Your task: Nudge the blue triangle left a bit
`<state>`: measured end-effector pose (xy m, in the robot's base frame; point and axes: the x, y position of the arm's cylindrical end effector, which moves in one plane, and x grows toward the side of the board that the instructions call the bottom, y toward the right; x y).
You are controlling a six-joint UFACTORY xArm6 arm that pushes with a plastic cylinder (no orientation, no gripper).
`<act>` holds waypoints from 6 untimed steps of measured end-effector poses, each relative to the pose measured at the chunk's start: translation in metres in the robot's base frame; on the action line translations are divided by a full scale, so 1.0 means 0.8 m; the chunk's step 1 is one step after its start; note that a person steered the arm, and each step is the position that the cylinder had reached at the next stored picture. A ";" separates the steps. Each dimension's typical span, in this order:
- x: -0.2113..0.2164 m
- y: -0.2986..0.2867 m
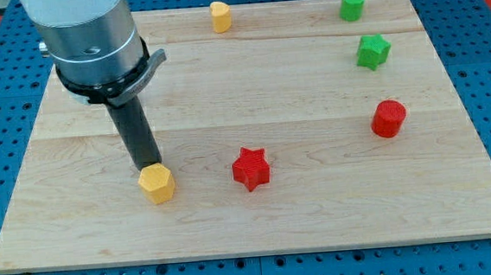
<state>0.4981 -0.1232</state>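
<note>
No blue triangle shows in this view. My tip (148,168) stands at the left of the board, touching the top edge of a yellow hexagon block (157,183). A red star block (251,168) lies to the right of that, near the middle. The arm's grey body covers the board's top left corner, and whatever lies under it is hidden.
A yellow block (221,16) sits at the top edge. A green cylinder (352,5) and a green star (374,51) are at the top right. A red cylinder (389,118) is at the right. The wooden board (320,219) lies on a blue pegboard.
</note>
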 end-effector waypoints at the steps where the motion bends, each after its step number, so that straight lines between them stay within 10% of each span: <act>1: -0.025 0.015; 6: -0.125 0.027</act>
<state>0.3978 -0.1015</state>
